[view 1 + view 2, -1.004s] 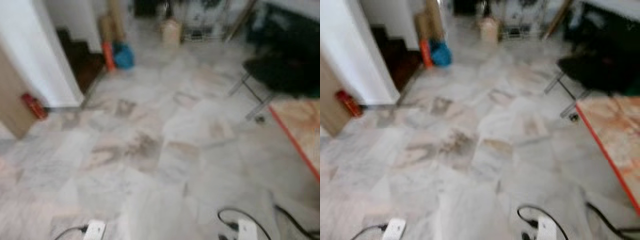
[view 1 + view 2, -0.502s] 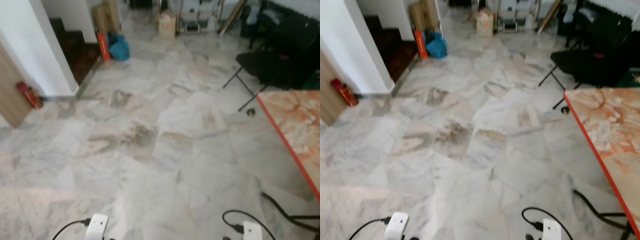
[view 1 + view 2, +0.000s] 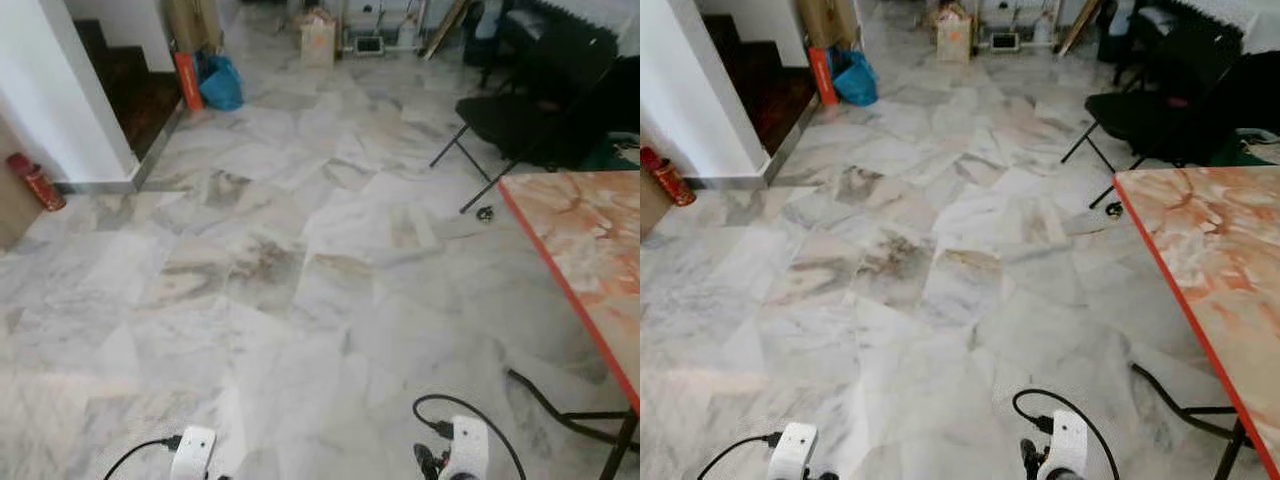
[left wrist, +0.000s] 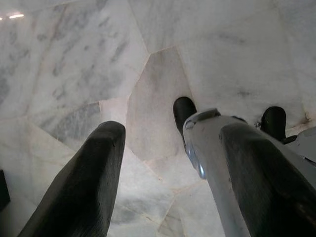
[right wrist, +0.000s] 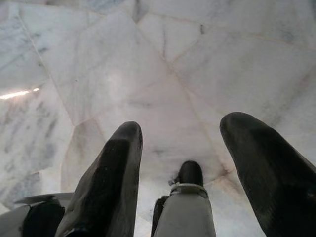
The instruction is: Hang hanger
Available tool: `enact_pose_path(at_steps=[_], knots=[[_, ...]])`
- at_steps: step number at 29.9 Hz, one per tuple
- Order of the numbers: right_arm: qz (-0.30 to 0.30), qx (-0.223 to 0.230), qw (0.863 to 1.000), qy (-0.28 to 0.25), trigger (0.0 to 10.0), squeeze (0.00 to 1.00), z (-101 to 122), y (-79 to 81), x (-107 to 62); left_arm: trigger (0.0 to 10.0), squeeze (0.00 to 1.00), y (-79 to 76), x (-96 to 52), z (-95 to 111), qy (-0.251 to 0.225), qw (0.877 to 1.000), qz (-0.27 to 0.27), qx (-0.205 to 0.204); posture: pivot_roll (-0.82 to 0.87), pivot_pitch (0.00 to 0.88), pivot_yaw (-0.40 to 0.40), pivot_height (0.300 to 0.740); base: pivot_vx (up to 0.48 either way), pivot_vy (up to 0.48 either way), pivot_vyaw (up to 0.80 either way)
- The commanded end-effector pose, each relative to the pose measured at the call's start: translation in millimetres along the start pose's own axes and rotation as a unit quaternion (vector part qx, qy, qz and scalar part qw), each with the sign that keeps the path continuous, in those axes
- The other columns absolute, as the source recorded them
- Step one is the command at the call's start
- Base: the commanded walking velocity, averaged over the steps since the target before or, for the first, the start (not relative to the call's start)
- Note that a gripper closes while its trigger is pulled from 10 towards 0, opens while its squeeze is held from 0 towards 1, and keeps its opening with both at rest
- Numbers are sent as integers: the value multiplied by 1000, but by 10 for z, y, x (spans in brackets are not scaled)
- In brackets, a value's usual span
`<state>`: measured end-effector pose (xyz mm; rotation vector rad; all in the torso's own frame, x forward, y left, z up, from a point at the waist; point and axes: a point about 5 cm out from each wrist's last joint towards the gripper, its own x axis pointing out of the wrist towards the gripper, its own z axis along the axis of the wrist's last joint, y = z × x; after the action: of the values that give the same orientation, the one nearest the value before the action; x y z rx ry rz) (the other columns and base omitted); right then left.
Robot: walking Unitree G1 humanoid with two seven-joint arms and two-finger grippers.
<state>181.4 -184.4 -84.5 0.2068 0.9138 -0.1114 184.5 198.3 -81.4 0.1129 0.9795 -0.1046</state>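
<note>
Marble floor (image 3: 300, 290) spreads wide ahead, pale veined slabs running up toward a stairwell at about ten o'clock and a cluster of bags and boxes at twelve. Off at two o'clock sits a black folding chair (image 3: 520, 120), and at three o'clock the orange-edged table (image 3: 590, 250) cuts into view, a black metal leg standing on the floor beneath it. No hanger can be made out anywhere on this floor or table, nor any rail to hang it on, so its direction and long axis can't be judged, and neither arm looks the nearer one; my read is that the robot is walking to find it. Down low, the left gripper (image 4: 168, 163) hangs over bare marble, fingers spread apart and empty. The right gripper (image 5: 197, 163) hangs likewise, fingers parted with nothing between them.
</note>
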Motion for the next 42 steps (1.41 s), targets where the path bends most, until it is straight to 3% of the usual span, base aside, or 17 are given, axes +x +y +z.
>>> enact_pose_path(at_steps=[1, 4, 9, 42], knots=[[3, 0, 1000, 7, 10000, 0, -19, 74, 9, 10000, 0, 18, -15, -84, 16, 1000, 3, -2, -11, 0, 28, 740, -289, 0, 0], [5, -1, 1000, 5, 10000, 0, 3, 113, 19, 10000, 0, 19, -14, -81, 15, 1000, 3, -2, -10, 0, 26, 740, -287, 0, 0], [0, -3, 1000, 8, 10000, 0, -38, -8, -7, 10000, 0, 16, -14, -80, 15, 1000, 1, -3, -11, 0, 26, 740, -287, 0, 0], [-2, 0, 1000, 4, 10000, 0, -9, -36, -6, 10000, 0, -54, 2, -54, 12, 1000, -7, -6, -16, 0, 27, 740, -286, 0, 0]])
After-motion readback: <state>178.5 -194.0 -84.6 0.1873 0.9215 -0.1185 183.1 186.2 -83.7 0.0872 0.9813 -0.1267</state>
